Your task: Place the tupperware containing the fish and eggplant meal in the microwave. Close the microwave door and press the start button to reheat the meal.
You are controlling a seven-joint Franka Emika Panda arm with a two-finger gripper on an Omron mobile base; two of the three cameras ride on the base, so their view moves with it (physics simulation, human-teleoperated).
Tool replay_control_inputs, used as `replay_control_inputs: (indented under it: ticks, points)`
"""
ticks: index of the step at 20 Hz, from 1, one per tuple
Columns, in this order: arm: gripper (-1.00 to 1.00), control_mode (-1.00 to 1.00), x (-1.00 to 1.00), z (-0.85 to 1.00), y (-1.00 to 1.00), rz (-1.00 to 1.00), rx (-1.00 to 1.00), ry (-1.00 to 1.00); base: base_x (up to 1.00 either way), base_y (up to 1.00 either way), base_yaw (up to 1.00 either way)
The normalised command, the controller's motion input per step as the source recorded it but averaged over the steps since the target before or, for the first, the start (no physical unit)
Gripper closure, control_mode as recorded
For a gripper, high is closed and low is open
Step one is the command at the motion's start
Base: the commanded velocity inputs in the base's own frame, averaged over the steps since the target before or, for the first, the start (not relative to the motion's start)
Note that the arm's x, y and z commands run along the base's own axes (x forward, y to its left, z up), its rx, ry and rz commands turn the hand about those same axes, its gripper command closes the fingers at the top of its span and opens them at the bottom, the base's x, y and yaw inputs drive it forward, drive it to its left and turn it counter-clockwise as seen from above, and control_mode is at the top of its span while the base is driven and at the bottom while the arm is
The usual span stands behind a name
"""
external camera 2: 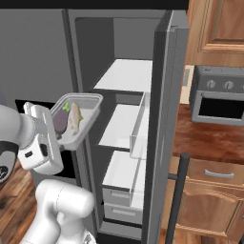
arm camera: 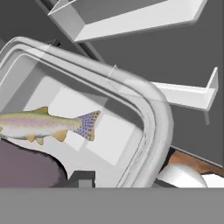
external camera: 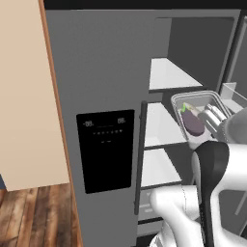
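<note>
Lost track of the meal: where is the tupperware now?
The gripper holds the tupperware in the air before the open fridge's middle shelves, at the left of the right base view.

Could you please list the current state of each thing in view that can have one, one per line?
Fridge door: open.
Tupperware: gripped at its rim, lifted in front of the fridge shelves, tilted, no lid.
Eggplant: inside the tupperware.
Fish: inside the tupperware, beside the eggplant.
Gripper: shut on the tupperware.
Toaster oven: door closed.

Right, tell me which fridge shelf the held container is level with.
The middle shelf: the tupperware in the gripper hangs in front of it, with the top shelf above and the lowest shelf below.
</note>
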Motion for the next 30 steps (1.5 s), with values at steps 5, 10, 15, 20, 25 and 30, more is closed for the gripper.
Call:
replay_control_inputs:
  ticks: [5,10,15,20,25,30]
  points:
    - [1.0,-1.0,0.0,0.0,-0.06,0.0,0.0,-0.02,0.0,0.0,0.0]
    - [1.0,-1.0,0.0,0.0,-0.06,0.0,0.0,0.0,0.0,0.0,0.0]
    - [1.0,-1.0,-0.03,0.0,-0.08,0.0,0.0,0.0,0.0,0.0,0.0]
    - [1.0,1.0,-0.02,0.0,-0.03,0.0,0.0,0.0,-0.01,0.0,0.0]
    - [1.0,1.0,0.0,0.0,0.0,0.0,0.0,0.0,-0.06,0.0,0.0]
    - [1.0,1.0,0.0,0.0,0.0,0.0,0.0,0.0,-0.33,0.01,0.0]
